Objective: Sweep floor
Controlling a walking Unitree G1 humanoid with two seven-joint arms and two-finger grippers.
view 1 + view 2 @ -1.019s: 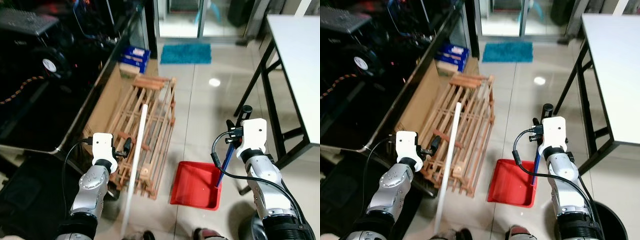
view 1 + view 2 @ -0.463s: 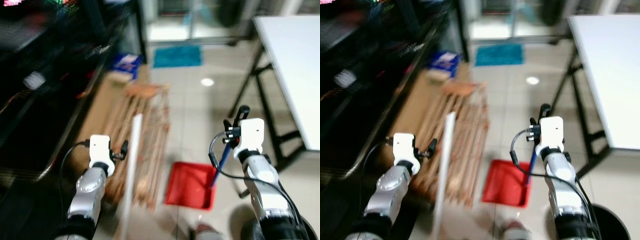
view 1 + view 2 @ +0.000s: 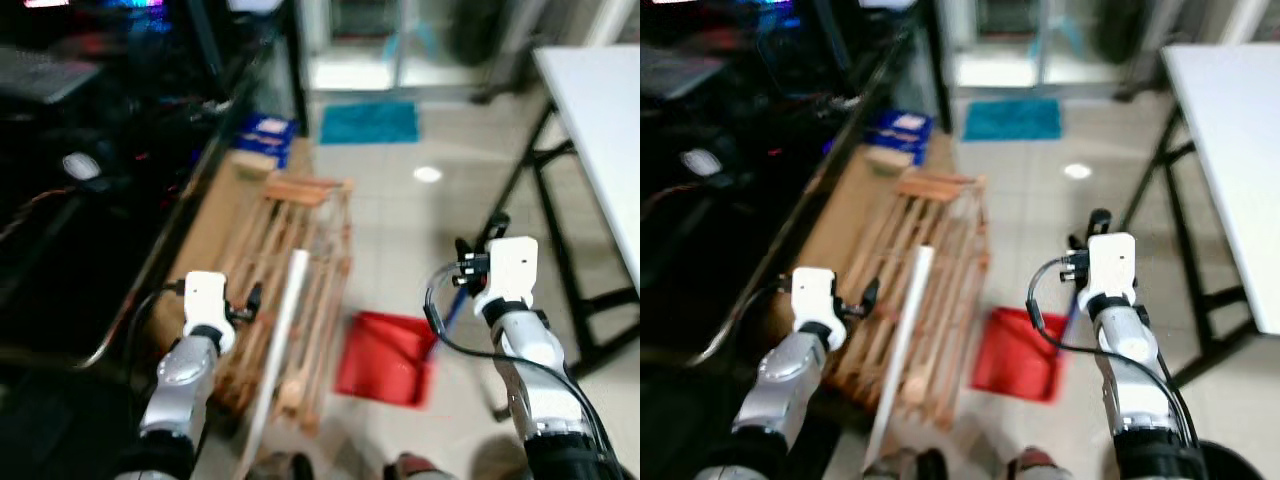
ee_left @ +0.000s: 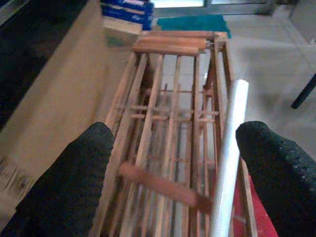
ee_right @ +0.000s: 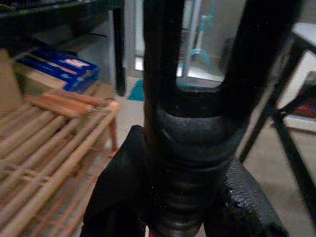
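Red dustpan [image 3: 385, 356] rests on the tiled floor [image 3: 420, 215], its long handle [image 5: 190, 163] clamped upright in the right gripper [image 3: 478, 262] for carrying. Left gripper [image 4: 173, 163], fingers spread, flanks the white broomstick [image 3: 280, 340] beside the wooden rack [image 3: 300, 250].

No text, label or number can be read anywhere

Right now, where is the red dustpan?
In the left eye view the red dustpan lies on the tiled floor in front of the robot, just right of the wooden rack and below the right pincer, which holds its dark handle.
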